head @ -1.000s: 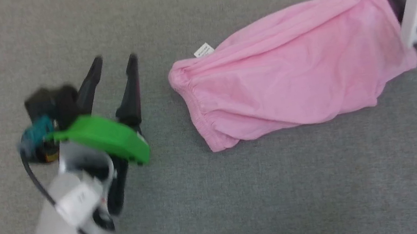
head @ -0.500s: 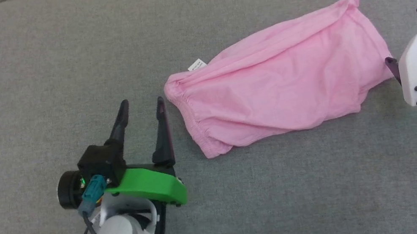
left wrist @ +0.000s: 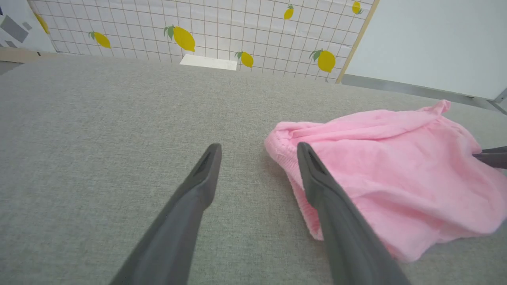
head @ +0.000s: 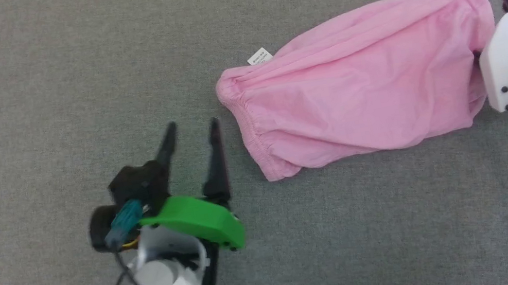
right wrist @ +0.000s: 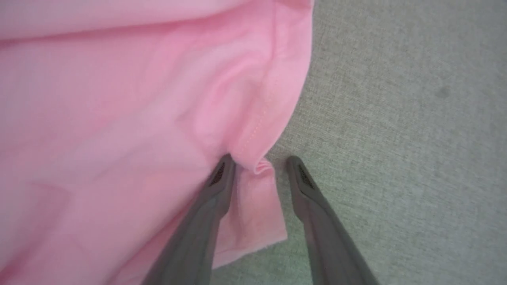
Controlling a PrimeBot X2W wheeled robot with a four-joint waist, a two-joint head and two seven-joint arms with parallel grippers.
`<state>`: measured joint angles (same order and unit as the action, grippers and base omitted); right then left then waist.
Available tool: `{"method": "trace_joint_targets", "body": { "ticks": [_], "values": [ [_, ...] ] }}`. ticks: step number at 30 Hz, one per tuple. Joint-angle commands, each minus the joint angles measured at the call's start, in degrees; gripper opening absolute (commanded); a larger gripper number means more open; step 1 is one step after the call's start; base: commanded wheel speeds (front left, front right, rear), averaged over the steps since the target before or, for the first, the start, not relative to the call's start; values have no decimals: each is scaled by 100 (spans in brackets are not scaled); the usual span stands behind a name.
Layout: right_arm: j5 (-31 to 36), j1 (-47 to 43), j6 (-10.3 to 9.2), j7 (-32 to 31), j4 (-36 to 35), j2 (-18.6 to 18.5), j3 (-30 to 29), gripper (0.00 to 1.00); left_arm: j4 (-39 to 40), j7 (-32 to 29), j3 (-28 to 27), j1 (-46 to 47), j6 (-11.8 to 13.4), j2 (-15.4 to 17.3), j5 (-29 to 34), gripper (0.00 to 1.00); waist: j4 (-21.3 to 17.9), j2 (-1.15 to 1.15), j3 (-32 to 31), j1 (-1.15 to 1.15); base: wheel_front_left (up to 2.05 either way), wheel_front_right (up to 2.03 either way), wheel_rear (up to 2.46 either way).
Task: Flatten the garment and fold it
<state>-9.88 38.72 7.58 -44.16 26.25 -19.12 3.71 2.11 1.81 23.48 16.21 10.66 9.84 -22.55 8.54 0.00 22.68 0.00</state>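
Near left, the left gripper (head: 192, 127) is spread wide and empty, tips just left of the gathered waistband (head: 241, 113) of the garment (head: 359, 87). The garment lies rumpled on the grey fabric surface (head: 42, 96), centre to right. At its right end the right gripper (right wrist: 259, 160) has its fingers parted around a hem fold, not clamped, and the white tag (head: 259, 56) sits at the far edge.

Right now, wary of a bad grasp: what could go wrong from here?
The half-closed right gripper straddles a small hem fold of the garment; closing could catch one layer and slip. The open left gripper sits beside the waistband, not around it, so advancing might push it into bunches.
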Motion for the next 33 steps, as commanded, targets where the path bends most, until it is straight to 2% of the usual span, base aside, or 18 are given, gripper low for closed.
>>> {"method": "trace_joint_targets", "body": {
  "ticks": [1, 8, 11, 17, 18, 19, 20, 27, 33],
  "values": [
    [-49, -174, -9, -82, 196, 16, 54, 0, 55, -250, 94, -40, 25, -53, -80, 100, -37, 0, -77, 0, 0, 0, 0],
    [-126, -112, -9, 29, 190, 68, 50, 0, 96, -1977, 517, -35, 220, -102, -342, 100, -177, 0, -241, 0, 0, 0, 0],
    [-130, -87, -9, 42, 187, 111, 102, 0, -100, -2370, 558, 114, 271, -90, -379, 100, -249, 0, -256, 0, 0, 0, 0],
    [-173, -106, -9, 120, 176, 153, 186, 0, -990, -2711, 705, 533, -9, -121, -510, 100, -395, 0, -235, 0, 0, 0, 0],
    [-184, -115, -9, 132, 183, 165, 202, 0, -1160, -2762, 717, 564, -56, -131, -557, 76, -420, 0, -235, 0, 0, 0, 0],
    [-199, -123, -9, 141, 188, 174, 213, 0, -1270, -2770, 720, 593, -92, -134, -581, 35, -440, 0, -233, 0, 0, 0, 0],
    [-215, -131, -9, 157, 192, 181, 230, 0, -1392, -2795, 712, 608, -141, -150, -648, 0, -463, 0, -235, 0, 0, 0, 0],
    [-467, -324, -9, 419, 106, 195, 246, 0, -1535, -2704, 419, 566, -398, -105, -1120, 0, -535, 0, -455, 0, 0, 0, 0],
    [-931, -979, -9, 507, -408, 120, 90, 0, -1143, -3137, 108, 252, -506, 319, -1581, 0, -535, 0, -911, 0, 0, 0, 0]
  ]
}}
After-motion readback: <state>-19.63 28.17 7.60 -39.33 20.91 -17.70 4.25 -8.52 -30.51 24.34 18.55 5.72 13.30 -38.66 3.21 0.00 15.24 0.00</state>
